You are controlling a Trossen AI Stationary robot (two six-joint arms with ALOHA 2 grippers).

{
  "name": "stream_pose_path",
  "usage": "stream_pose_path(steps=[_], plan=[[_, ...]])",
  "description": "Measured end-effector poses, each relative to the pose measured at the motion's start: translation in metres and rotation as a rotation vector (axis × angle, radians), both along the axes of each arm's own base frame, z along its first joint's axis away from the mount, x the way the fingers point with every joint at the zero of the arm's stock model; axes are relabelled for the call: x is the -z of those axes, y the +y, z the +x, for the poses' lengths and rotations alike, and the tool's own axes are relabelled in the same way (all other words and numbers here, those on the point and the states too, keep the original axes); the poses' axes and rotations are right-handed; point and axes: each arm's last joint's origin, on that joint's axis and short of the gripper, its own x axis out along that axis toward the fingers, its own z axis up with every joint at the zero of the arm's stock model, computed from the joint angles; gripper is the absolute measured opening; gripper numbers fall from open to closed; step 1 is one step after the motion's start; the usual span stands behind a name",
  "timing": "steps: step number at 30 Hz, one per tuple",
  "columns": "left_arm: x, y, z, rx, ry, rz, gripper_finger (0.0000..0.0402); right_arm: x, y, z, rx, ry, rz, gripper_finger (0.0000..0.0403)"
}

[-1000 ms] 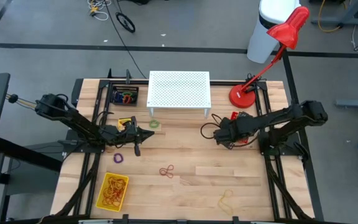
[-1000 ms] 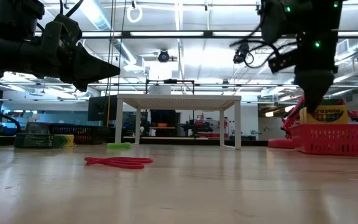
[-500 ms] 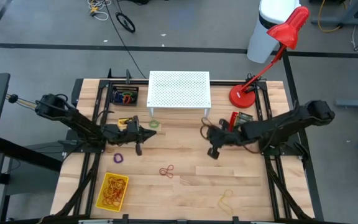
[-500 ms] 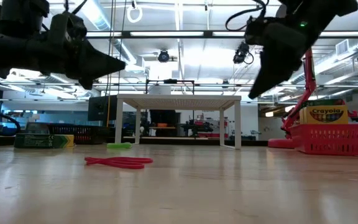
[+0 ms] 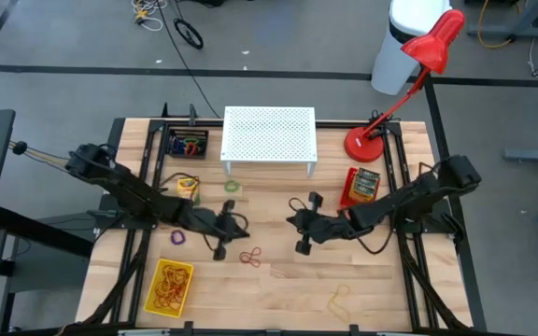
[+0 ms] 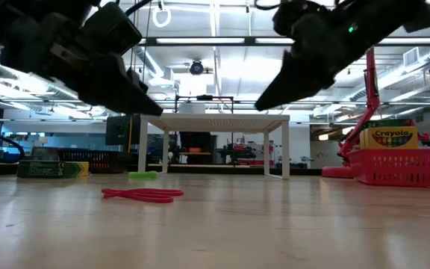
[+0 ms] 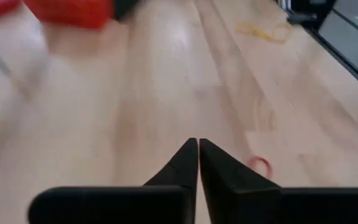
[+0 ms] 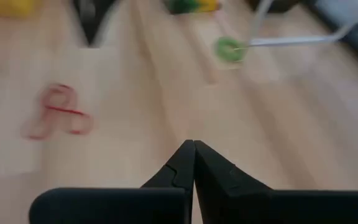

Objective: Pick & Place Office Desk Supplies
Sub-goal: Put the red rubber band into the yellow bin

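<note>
Both grippers hover shut and hold nothing above the middle of the table. My left gripper (image 5: pixel 241 226) and my right gripper (image 5: pixel 290 221) point at each other, each slanting down. A red rubber band (image 5: pixel 250 257) lies flat on the wood just nearer than them; it also shows in the right wrist view (image 8: pixel 58 116). Farther off lie a green loop (image 5: pixel 232 187), a purple loop (image 5: pixel 177 238) and a yellow crayon box (image 5: pixel 187 185). Another crayon box (image 5: pixel 363 184) sits in a red basket (image 6: pixel 394 166).
A white perforated stand (image 5: pixel 269 133) is at the far middle, with a black tray of coloured loops (image 5: pixel 188 145) to its left and a red desk lamp (image 5: pixel 367 142) to its right. A yellow tray of rubber bands (image 5: pixel 169 287) and a tan band (image 5: pixel 341 299) lie near the front edge.
My right gripper has left the red basket and swung toward the table's middle and near edge, tipping from pointing down to a slant. My left gripper has moved right and nearer, toward the red rubber band. The crayon box stays in the basket.
</note>
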Motion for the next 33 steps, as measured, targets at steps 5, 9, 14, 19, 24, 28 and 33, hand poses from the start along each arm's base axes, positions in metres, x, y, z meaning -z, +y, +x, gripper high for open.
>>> stream_pose_path(steps=[5, 9, 14, 19, 24, 28, 33], plan=[[0.019, -0.023, 0.005, 0.024, 0.128, -0.035, 0.0069, 0.014, -0.004, 0.011, 0.049, -0.026, -0.199, 0.0014], [0.025, -0.04, 0.004, 0.033, 0.192, -0.02, 0.0117, 0.031, -0.018, 0.004, 0.012, -0.062, -0.093, 0.0014], [0.025, -0.051, 0.002, 0.027, 0.243, -0.02, 0.0174, 0.044, -0.034, -0.012, 0.037, -0.234, -0.031, 0.0008], [0.03, -0.059, 0.003, 0.018, 0.286, -0.004, 0.0216, 0.043, -0.049, -0.013, 0.043, -0.305, -0.032, 0.0007], [0.035, -0.065, 0.015, -0.01, 0.277, 0.059, 0.0224, 0.041, -0.049, -0.012, 0.034, -0.323, -0.033, 0.0013], [0.047, -0.07, 0.024, 0.001, 0.312, 0.068, 0.0211, 0.041, -0.048, -0.012, 0.012, -0.33, -0.007, 0.0005], [0.048, -0.076, 0.033, -0.011, 0.357, 0.115, 0.0193, 0.041, -0.048, -0.012, 0.001, -0.336, 0.019, 0.0007]])
